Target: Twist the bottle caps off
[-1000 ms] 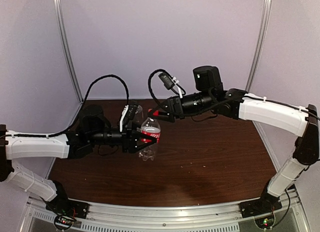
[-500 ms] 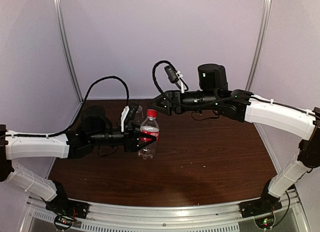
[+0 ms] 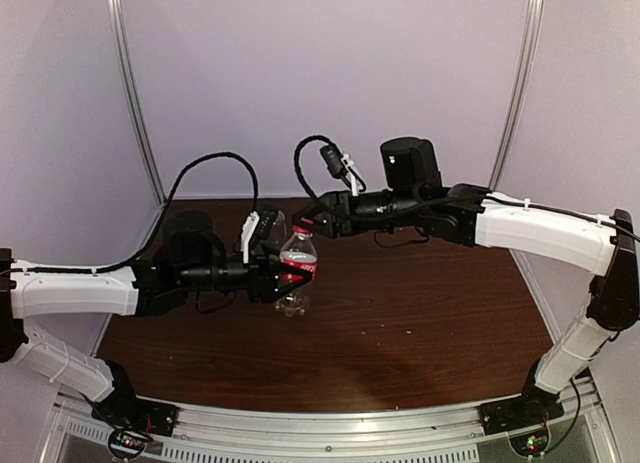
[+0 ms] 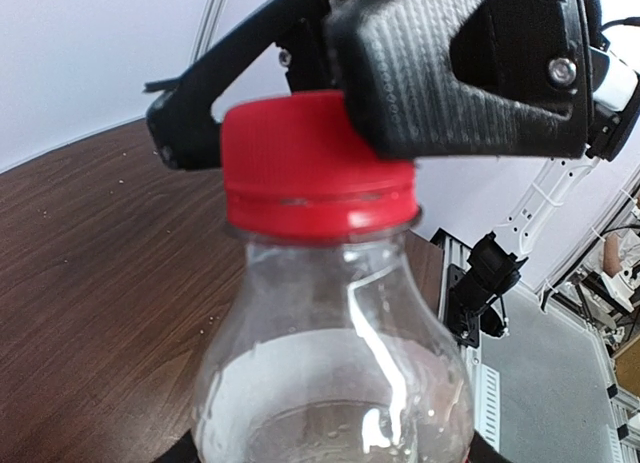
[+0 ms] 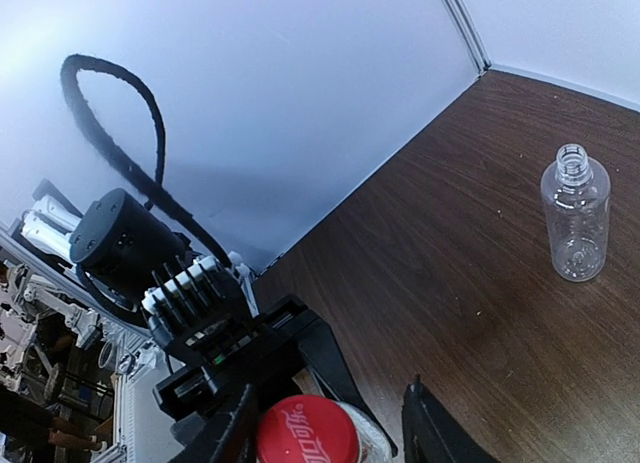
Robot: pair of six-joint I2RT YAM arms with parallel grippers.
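Fingers of the left gripper (image 3: 293,279) are clenched on the red-label bottle (image 3: 300,249), around the band of the label, as the top view shows. This bottle is upright at the left-centre of the dark wooden table (image 3: 420,313). Whether its bottom touches the table I cannot tell. On its neck sits the red cap (image 3: 304,226). The right gripper (image 3: 307,226) reaches in from the right, its arm stretched across the table, and its two fingers stand on both sides of this cap.

The left wrist view gives the cap from very near. One black finger pad (image 4: 440,93) covers its upper right edge, and the other finger is behind its left side. The right wrist view looks down on the printed top of the cap. There a narrow gap shows between the cap and one finger, so I cannot tell whether the fingers press it.

Only this view shows the plain bottle (image 5: 575,215) clearly. It stands upright near the back edge of the table, apart from the held bottle, with a bare threaded neck.
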